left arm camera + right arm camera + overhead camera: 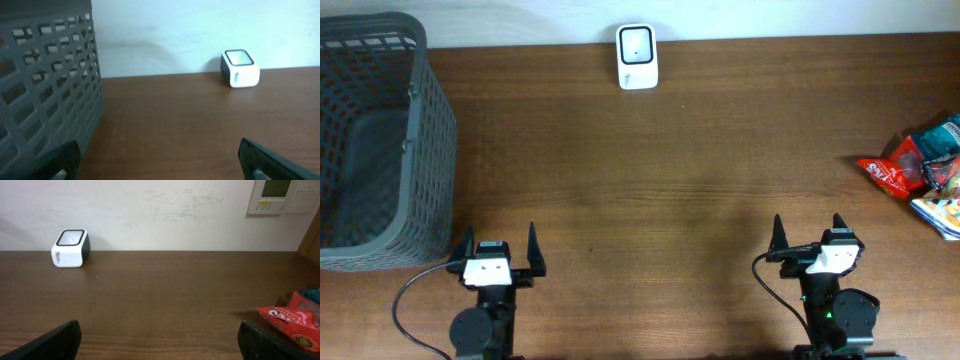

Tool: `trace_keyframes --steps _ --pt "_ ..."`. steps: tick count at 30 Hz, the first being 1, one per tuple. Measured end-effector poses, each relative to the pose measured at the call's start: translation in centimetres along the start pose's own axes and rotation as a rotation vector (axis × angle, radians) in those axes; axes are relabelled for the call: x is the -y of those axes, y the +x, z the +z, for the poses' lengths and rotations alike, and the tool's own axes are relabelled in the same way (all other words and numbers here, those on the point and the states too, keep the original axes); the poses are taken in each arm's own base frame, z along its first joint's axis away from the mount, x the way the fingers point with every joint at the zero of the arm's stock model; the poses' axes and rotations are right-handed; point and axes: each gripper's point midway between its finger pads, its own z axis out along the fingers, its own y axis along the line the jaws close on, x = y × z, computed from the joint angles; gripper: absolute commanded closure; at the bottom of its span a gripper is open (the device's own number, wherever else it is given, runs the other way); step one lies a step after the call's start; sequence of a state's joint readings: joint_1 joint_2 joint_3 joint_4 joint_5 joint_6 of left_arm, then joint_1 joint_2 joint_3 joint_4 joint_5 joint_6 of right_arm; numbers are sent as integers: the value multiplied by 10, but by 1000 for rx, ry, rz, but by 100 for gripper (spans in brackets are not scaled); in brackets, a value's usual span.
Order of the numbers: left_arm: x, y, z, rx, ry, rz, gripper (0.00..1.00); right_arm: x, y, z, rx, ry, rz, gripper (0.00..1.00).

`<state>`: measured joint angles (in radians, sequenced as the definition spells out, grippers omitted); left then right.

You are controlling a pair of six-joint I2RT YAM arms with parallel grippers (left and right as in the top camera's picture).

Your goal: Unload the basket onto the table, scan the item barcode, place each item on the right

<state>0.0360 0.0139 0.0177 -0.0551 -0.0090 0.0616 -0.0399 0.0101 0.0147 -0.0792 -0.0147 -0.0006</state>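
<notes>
Both arms sit at the near edge of the desk, well apart from each other. The left end effector is spread wide, gripping nothing, pointing toward the far side. It's just right of the near corner of the grey mesh basket, which takes up the left end of the desk. From the left wrist cam the basket wall looms on the left. The dark fingers show only at the bottom corners, w/ bare wood btwn them. The right end effector is likewise fully spread & holds nothing, at the near right.

The white scanner stands at the far edge, approx mid-desk, against the pale wall. Its dark-framed window faces up. It's well apart from both arms.

The items lie in a small pile of snack packets at the right edge, roughly halfway btwn near & far. The red packet is the leftmost, lying flat w/ white print on it. A teal packet lies just beyond it on the far side. A multicolour packet lies nearer, cut off by the frame edge. Can't make out a barcode on any of them. The right arm is the closer one, but the pile is apart from it. In the right wrist cam the red packet shows low right, the scanner far left, & a beige wall panel at top right.
</notes>
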Motion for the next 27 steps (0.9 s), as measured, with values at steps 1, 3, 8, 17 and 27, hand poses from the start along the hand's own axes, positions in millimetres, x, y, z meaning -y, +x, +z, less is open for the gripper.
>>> trace_keyframes --steps 1,3,8,17,27 --pt "-1 5 0 -19 -8 0 1 0 0 0 0 0 1 2" --pt "-3 7 0 -26 -20 0 1 0 0 0 0 0 0 2" --pt "-10 7 0 -26 -62 -83 1 0 0 0 0 0 1 2" --pt "-11 8 0 -27 -69 -109 1 0 0 0 0 0 1 2" --pt "-8 8 0 -29 -49 -102 1 0 0 0 0 0 0 2"
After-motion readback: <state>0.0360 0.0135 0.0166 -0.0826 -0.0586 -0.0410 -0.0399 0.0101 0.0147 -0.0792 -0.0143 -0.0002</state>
